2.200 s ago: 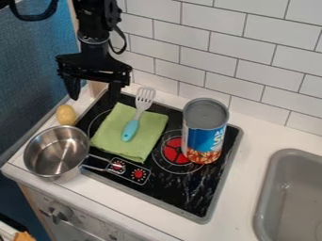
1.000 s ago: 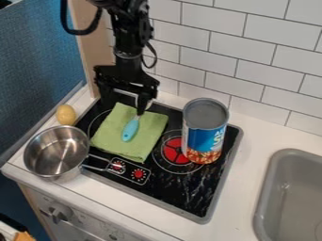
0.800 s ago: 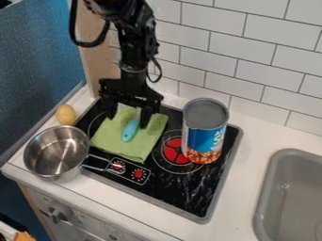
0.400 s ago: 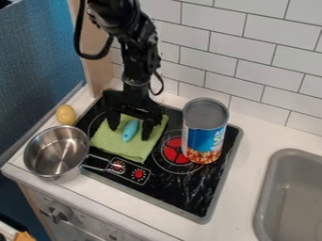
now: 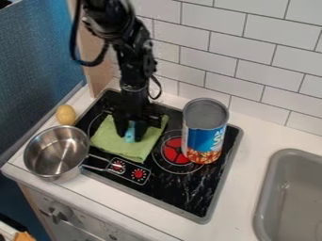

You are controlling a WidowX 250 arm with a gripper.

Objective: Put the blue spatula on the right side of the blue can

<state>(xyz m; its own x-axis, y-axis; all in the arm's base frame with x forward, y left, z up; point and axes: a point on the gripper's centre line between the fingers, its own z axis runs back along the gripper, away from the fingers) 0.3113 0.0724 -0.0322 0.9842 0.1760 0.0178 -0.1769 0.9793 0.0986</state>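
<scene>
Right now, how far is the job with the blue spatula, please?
Done: the gripper is down at the spatula. In hand: the grasp, though I cannot tell if it holds. Left: the move, as the spatula is over the green cloth, left of the blue can.

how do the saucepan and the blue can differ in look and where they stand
The saucepan is bare shiny metal, while the can has a blue label with a red and brown band at its foot. The saucepan is open at the top with a handle; the can has a flat grey top and no handle. The saucepan sits at the cooktop's left, the can on its right part. Both stand upright.
</scene>
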